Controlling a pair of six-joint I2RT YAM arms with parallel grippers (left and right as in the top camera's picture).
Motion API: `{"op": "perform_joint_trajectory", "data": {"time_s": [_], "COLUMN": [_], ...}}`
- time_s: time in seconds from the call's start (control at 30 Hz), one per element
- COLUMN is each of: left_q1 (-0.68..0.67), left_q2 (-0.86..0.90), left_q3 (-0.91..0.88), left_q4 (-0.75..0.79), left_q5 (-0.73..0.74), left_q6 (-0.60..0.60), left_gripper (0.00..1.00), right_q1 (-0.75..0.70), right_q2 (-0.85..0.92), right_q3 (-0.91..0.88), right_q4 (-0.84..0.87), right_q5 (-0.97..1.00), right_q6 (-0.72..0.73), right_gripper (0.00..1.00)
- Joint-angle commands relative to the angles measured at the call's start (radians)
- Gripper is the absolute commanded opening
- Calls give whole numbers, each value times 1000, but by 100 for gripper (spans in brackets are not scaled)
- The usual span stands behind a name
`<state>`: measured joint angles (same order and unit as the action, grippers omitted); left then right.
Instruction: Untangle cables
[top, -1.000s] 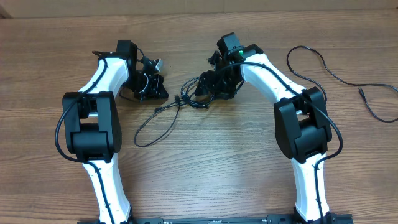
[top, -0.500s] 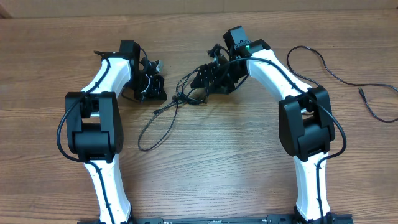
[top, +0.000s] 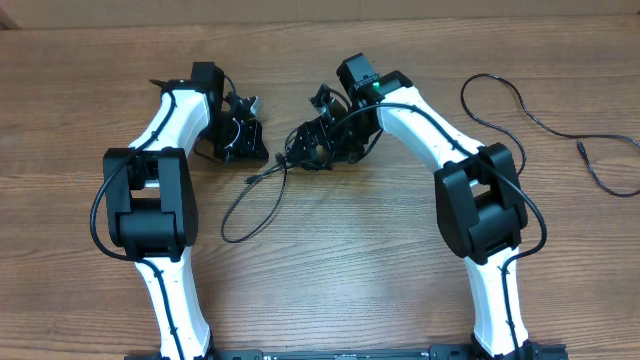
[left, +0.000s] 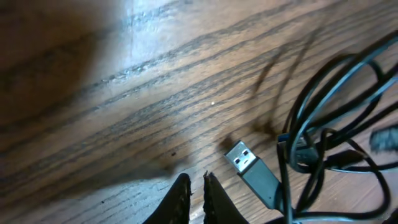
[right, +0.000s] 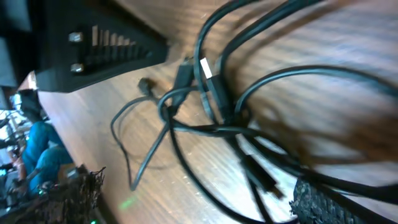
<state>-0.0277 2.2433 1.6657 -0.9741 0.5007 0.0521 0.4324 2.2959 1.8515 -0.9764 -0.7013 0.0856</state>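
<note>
The cables (top: 300, 152), thin, light and limp, are lying knotted on the table (top: 350, 260) between the arms, the right hand (right: 211, 124) gaping around the knot, the left hand (left: 194, 186) sitting nearly closed and empty, so the rigid USB plug (left: 244, 157) is probably offering the surest pinch.

The cables (top: 298, 152) lie tangled on the table (top: 340, 270) between the two arms.

Low at the bottom edge, left gripper (left: 197, 198), dark fingertips (left: 180, 200) nearly together, only a slit between. Just right, a silver USB plug (left: 241, 157) flat on the wooden table (left: 124, 93). Farther right, looped black cables (left: 323, 118), blurred, possibly knotted.
</note>
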Motion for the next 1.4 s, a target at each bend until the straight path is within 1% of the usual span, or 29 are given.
{"op": "perform_joint_trajectory", "data": {"time_s": [0.0, 0.17, 0.27, 0.3, 0.37, 0.4, 0.43, 0.47, 0.57, 0.73, 1.13, 1.23, 1.37], "left_q1": [-4, -4, -5, -6, -10, -13, -17, -20, -28, -37, -47, -47, -47], "left_q2": [13, 13, 13, 13, 13, 13, 13, 13, 13, 13, 13, 13, 13], "left_q3": [30, 30, 30, 30, 30, 30, 30, 30, 30, 30, 30, 30, 30], "left_q4": [-8, -5, -3, 0, 7, 8, 10, 11, 18, 34, 36, 36, 36], "left_q5": [16, 13, 14, 19, 24, 24, 19, -1, -68, -63, -63, -63, -63], "left_q6": [23, 23, 22, 13, -18, -32, -29, -30, -31, -60, -60, -60, -60], "left_gripper": [14, 27, 29, 35, 58, 66, 71, 72, 76, 78, 80, 81, 82], "right_q1": [-30, -32, -32, -32, -32, -32, -32, -32, -32, -32, -32, -32, -35], "right_q2": [5, 5, 5, 5, 5, 5, 5, 5, 5, 5, 5, 5, 3], "right_q3": [13, 13, 13, 13, 13, 13, 13, 13, 13, 13, 13, 13, 18], "right_q4": [10, 10, 10, 10, 10, 10, 10, 10, 10, 10, 11, 58, 48], "right_q5": [29, 29, 29, 29, 29, 29, 29, 29, 29, 29, 29, 27, 8], "right_q6": [-15, -15, -15, -15, -15, -15, -15, -15, -15, -15, -15, 18, 22], "right_gripper": [100, 100, 100, 100, 100, 100, 100, 100, 100, 100, 100, 100, 100]}}
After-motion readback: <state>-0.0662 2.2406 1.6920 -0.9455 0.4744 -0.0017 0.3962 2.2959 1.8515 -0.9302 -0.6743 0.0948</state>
